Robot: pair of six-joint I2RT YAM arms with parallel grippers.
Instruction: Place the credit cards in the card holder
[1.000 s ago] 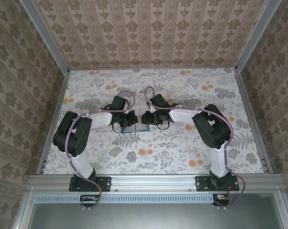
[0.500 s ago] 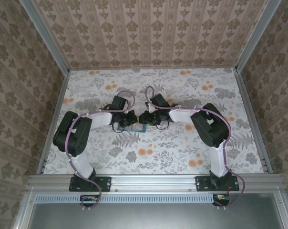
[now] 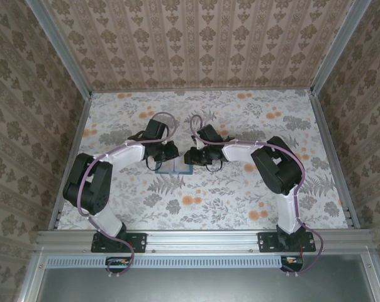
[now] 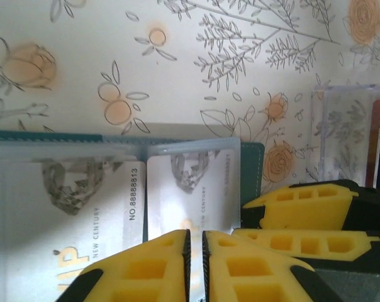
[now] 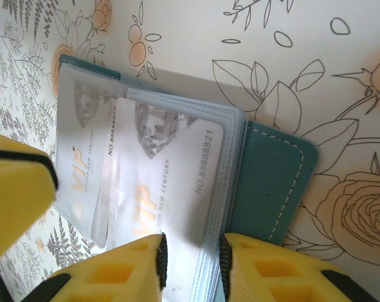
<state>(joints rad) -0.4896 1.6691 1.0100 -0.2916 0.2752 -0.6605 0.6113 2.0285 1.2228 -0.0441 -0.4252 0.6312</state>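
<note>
Table: we see a floral-printed table, with both arms reaching in to meet near its middle.

Card holder: the teal card holder lies opened flat near the table's centre, between the two grippers. In the right wrist view its teal cover sits at 3 o'clock of a stack of clear sleeves.

Credit cards: we read "VIP" on two pale credit cards tucked inside the sleeves, side by side in the left wrist view. In the right wrist view they partly overlap under the clear plastic.

Left gripper: from above, the left gripper sits at 10 o'clock of the card holder. In its own camera the left gripper hangs over the lower edge of the right-hand card. Its fingers are drawn almost together, leaving a thin slit, and we cannot tell whether anything is caught in it.

Right gripper: from above, the right gripper sits at 2 o'clock of the card holder. In its own camera the right gripper is partly closed on the card holder's edge, with the sleeve stack between the pads. From the left wrist we see its fingers at 4 o'clock of the teal cover, touching it.

Tray: a clear plastic tray stands at 3 o'clock of the left wrist view, near the card holder but apart from it. Something dark red lies inside.
</note>
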